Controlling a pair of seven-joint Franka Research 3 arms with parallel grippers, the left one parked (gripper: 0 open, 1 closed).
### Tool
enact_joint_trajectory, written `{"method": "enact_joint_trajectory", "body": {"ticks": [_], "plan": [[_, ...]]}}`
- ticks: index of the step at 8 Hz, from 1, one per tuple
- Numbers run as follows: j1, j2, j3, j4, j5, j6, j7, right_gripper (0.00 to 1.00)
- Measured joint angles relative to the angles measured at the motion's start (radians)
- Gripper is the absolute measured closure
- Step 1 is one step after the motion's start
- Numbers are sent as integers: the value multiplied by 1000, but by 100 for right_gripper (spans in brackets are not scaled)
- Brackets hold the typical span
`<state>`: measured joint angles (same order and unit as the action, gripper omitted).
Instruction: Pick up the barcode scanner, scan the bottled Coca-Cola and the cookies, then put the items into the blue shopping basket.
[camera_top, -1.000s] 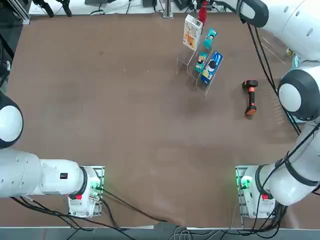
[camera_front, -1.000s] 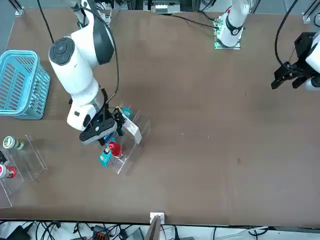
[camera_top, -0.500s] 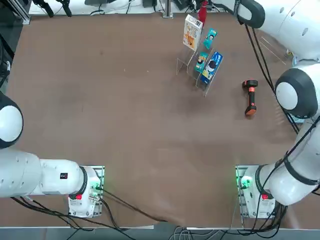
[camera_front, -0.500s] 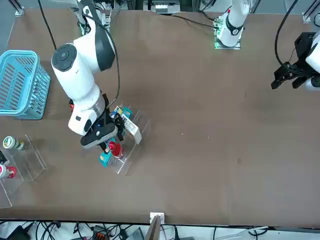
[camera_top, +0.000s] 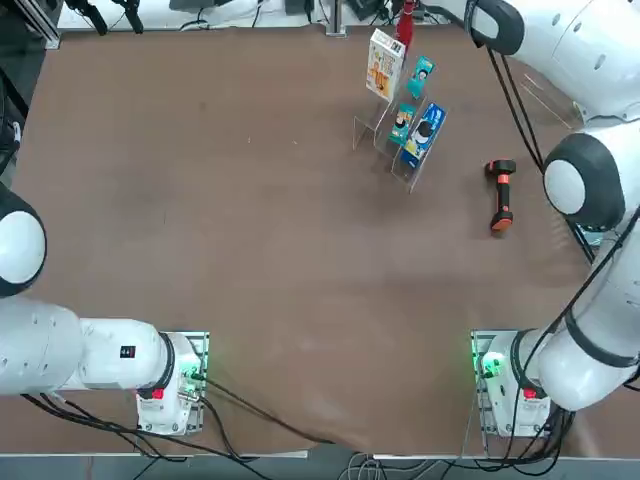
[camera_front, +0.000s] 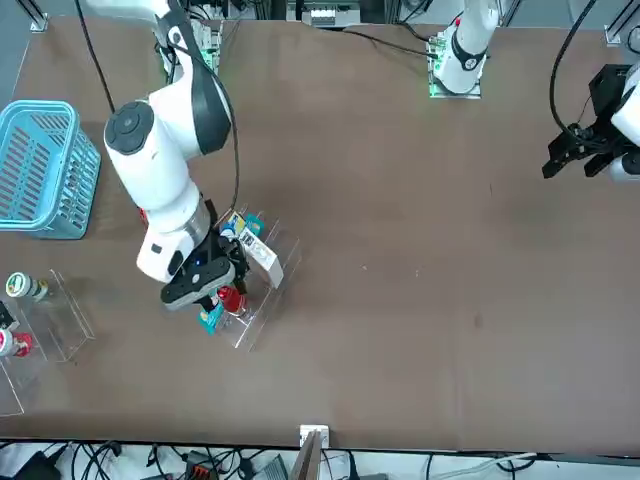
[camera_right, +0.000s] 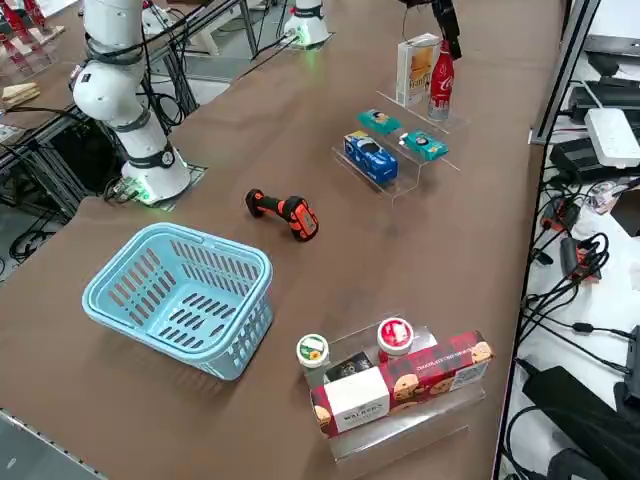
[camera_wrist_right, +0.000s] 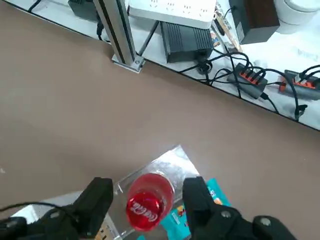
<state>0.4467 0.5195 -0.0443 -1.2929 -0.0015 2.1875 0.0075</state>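
Now, gripper: right gripper (camera_wrist_right: 147, 200) straddles the bottled Coca-Cola (camera_wrist_right: 148, 202), fingers apart, not pressing it.
Cola: upright on a clear stand beside the cookies (camera_top: 384, 64).
Scanner: barcode scanner (camera_top: 501, 194) lying on the worktop (camera_top: 250, 200).
Basket: blue shopping basket (camera_right: 180, 295) well apart.

Brown table (camera_top: 220, 200), barcode scanner (camera_top: 501, 195), blue shopping basket (camera_right: 180, 297)

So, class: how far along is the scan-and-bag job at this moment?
Nothing looks done: the blue shopping basket is empty, the barcode scanner lies untouched. In hand: the right end effector straddles the Coca-Cola bottle, open. Scanning, cookies and bagging remain.
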Motion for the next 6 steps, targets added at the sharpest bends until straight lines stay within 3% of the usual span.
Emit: {"method": "enact_joint_trajectory", "body": {"ticks": [6], "plan": [[0, 2, 1, 0, 4, -1, -5, 22]]}}
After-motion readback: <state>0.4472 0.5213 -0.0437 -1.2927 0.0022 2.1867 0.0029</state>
